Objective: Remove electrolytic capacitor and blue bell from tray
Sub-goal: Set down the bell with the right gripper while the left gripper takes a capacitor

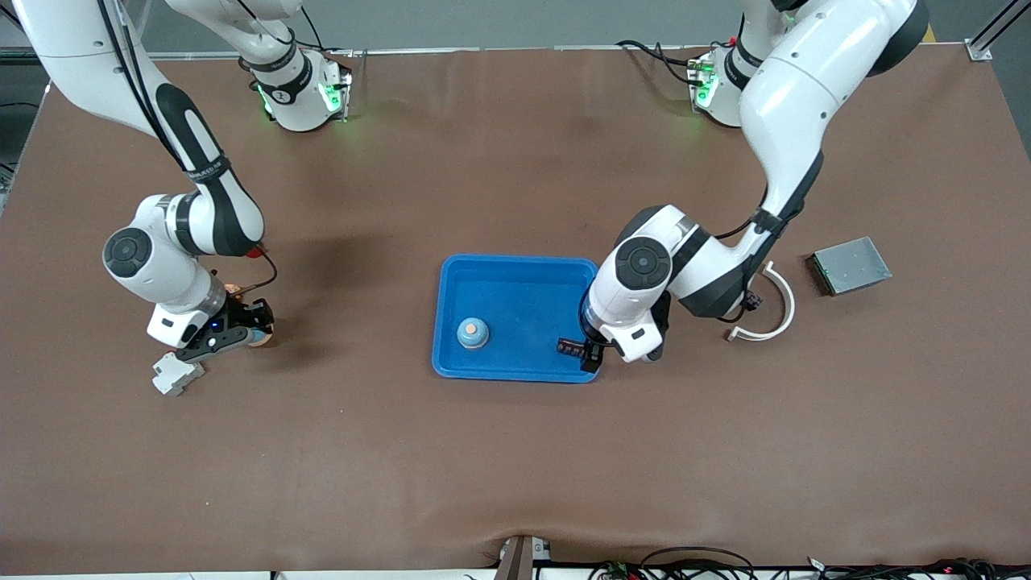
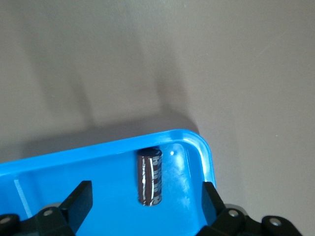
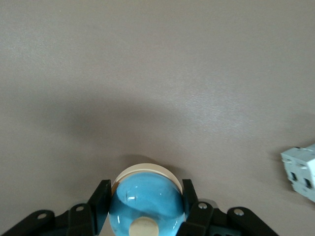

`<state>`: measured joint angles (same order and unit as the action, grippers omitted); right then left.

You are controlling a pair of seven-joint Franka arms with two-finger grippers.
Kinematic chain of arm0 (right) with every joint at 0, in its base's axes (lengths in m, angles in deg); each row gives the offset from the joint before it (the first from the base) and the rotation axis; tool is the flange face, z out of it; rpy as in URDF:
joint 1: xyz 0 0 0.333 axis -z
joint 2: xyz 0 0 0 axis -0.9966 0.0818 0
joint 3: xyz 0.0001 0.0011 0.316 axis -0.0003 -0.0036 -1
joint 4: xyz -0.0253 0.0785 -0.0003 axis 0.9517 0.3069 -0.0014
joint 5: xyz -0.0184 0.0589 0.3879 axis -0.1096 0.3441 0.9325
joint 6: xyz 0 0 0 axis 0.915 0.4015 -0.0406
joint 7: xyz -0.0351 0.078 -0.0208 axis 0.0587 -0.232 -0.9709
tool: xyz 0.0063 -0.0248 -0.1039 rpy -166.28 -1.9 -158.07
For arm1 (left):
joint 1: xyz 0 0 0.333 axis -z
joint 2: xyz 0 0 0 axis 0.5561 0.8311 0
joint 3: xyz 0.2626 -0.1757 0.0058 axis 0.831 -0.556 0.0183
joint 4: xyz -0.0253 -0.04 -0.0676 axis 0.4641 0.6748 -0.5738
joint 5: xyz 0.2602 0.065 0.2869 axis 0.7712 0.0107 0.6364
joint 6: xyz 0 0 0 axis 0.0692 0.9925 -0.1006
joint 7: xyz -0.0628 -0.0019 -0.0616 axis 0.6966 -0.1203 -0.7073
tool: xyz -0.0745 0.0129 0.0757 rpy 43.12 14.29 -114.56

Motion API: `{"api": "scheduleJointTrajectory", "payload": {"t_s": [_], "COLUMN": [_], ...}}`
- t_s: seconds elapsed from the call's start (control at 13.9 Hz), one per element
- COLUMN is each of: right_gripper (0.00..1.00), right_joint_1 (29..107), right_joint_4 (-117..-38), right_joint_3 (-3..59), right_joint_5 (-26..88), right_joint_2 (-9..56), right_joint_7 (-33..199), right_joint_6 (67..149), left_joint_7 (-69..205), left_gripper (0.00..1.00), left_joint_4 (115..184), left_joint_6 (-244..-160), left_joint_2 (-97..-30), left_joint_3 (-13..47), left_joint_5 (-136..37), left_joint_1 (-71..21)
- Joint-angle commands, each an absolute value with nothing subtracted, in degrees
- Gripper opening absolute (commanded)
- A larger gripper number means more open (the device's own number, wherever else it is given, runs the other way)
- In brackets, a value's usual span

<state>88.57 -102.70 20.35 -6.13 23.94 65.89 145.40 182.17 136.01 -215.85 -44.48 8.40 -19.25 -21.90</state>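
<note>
While the left pincer (image 2: pixel 146 189) hangs low over the tray (image 1: pixel 515 274), at its five o'clock corner in the front view, its fingers (image 2: pixel 81 196) are spread wide with the capacitor (image 2: pixel 149 178) lying between them, touched by neither. That dark little cylinder lies on its side on the tray floor, close to the rim at that corner. The bell (image 1: pixel 473 333) sits upright in the same tray, round at seven o'clock, well apart from the capacitor.

Over at nine o'clock from the tray, toward the right arm's end of the counter (image 1: pixel 515 483), the right pincer (image 3: pixel 145 196) is pinching a second bell (image 3: pixel 145 209), blue dome and cream button, just over the surface. A white block (image 1: pixel 177 374) lies close by.

So the step in hand looks like the capacitor pick, and the line-up is promising: the fingers look set to close across the round body, not end to end. To do it well, I'd say drop straight down until the tips nearly meet the tray floor, stay centred so both pads land together, and close gently, because a cylinder will roll away from a lopsided squeeze. Mind the rim too; one finger runs close to it and could catch. Then lift straight up before carrying it clear.
</note>
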Motion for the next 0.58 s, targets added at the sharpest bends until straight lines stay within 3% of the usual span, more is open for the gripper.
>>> {"api": "scheduleJointTrajectory", "payload": {"t_s": [0.0, 0.29, 0.36, 0.43, 0.5], "right_gripper": [0.0, 0.0, 0.35, 0.59, 1.0], "right_joint_1": [89.2, 89.2, 89.0, 89.0, 89.2], "right_joint_4": [-102.8, -102.0, -101.4, -100.8, -100.1], "right_joint_3": [19.1, 18.7, 18.8, 18.7, 18.6], "right_joint_5": [-4.3, -4.3, -4.3, -4.2, -4.2], "right_joint_2": [26.4, 29.4, 29.5, 29.5, 29.2], "right_joint_7": [65.4, 66.0, 66.0, 66.2, 66.2], "right_joint_6": [149.3, 152.5, 152.2, 151.7, 149.9], "left_joint_7": [184.8, 184.9, 185.0, 185.5, 186.1], "left_gripper": [0.9, 0.77, 0.73, 0.69, 0.68], "left_joint_4": [134.2, 134.2, 134.2, 134.2, 134.2], "left_joint_6": [-217.8, -218.2, -219.0, -220.1, -220.8], "left_joint_2": [-42.7, -41.1, -40.5, -40.3, -39.9], "left_joint_3": [13.6, 13.8, 13.9, 14.0, 14.0], "left_joint_5": [-18.5, -18.6, -18.4, -18.4, -18.4], "left_joint_1": [-16.0, -15.1, -14.5, -14.5, -14.5]}}
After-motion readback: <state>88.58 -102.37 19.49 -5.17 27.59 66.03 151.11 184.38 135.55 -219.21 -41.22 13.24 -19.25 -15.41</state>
